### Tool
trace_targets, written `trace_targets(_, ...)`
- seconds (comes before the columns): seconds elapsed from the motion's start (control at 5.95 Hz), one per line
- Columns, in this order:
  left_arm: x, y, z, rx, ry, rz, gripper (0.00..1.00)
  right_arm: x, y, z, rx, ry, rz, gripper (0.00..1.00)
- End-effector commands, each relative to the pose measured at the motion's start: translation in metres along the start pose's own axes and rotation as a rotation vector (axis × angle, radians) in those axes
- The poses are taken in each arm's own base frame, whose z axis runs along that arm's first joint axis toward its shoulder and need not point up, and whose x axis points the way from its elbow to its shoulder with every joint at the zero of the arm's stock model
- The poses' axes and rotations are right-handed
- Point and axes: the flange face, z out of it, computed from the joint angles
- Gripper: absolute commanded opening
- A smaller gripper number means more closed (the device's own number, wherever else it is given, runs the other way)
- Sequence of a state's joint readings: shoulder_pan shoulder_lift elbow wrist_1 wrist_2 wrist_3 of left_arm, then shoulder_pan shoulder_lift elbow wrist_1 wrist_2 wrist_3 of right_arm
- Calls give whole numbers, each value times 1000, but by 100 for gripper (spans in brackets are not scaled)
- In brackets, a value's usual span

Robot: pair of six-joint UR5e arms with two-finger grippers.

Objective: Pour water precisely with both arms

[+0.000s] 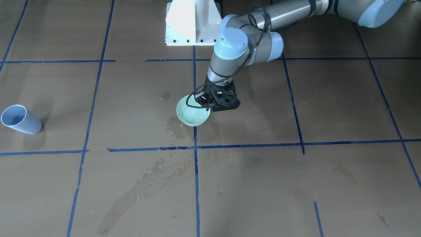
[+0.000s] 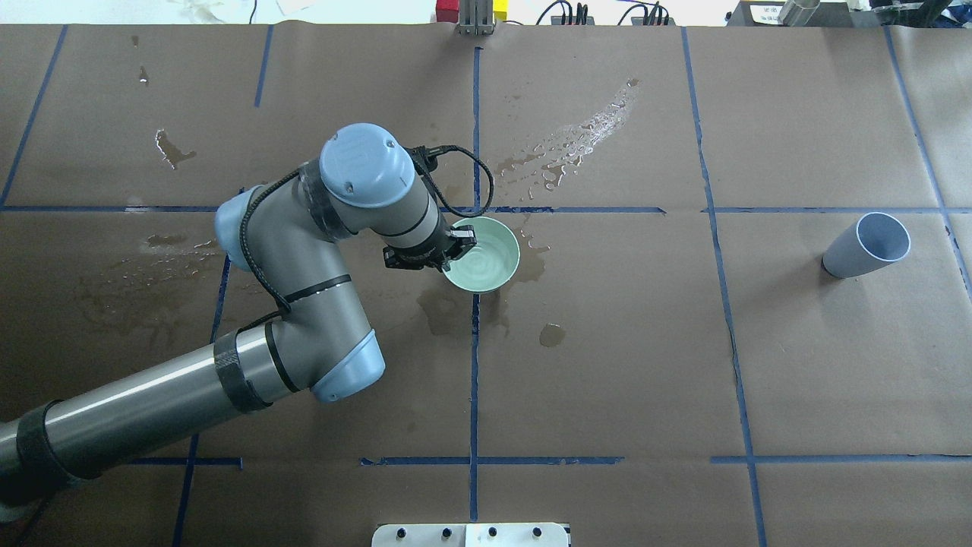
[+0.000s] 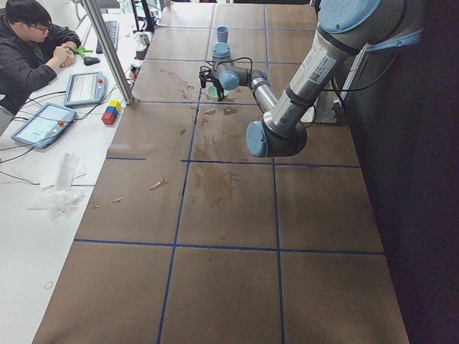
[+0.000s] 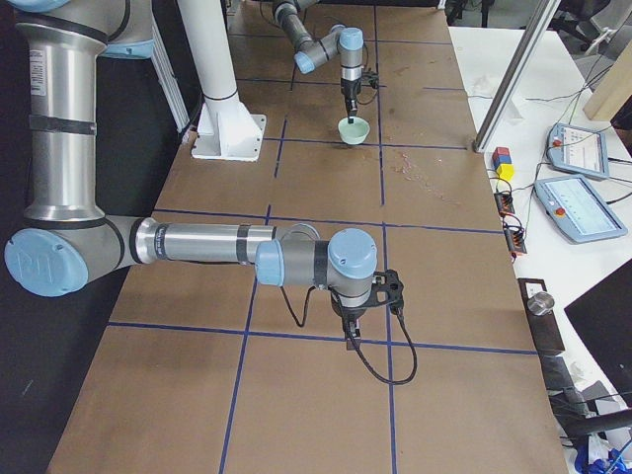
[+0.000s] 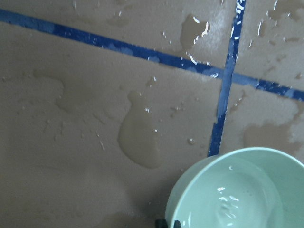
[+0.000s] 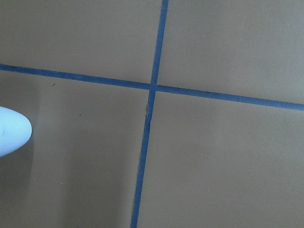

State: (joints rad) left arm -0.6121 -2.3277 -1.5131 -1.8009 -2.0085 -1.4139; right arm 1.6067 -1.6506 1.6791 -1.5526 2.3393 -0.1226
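Note:
A mint-green bowl [image 2: 490, 262] stands at the table's middle, just off a crossing of blue tape lines. It holds a little clear, rippling water [image 1: 194, 116], which also shows in the left wrist view [image 5: 228, 204]. My left gripper [image 2: 456, 245] is shut on the bowl's rim on the robot's left side [image 1: 204, 101]. A pale blue cup [image 2: 866, 245], empty and upright, stands far to the robot's right [image 1: 21, 119]. My right gripper [image 4: 353, 331] shows only in the exterior right view, well above the table. I cannot tell if it is open or shut.
Dark wet patches [image 2: 448, 311] and a spill streak [image 2: 577, 140] surround the bowl. The white pedestal [image 1: 192, 23] is at the robot's side. An operator [image 3: 32, 43], tablets and coloured blocks [image 3: 110, 112] lie beyond the far edge. A pale rounded shape [image 6: 12, 130] shows in the right wrist view.

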Motion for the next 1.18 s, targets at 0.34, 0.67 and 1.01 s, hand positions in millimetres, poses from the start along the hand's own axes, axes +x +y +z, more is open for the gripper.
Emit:
trace_targets(0.34, -154, -119, -100, -51, 37, 137, 0, -2, -1, 0, 2, -1, -3, 100)
trace_targets(0.67, -256, -166, -140, -56, 40, 201, 0, -2, -1, 0, 0, -2, -4, 100)
trace_targets(1.01, -361, -183, -160, -53, 15, 255, 0, -3, 0, 1, 1, -14, -3, 100)
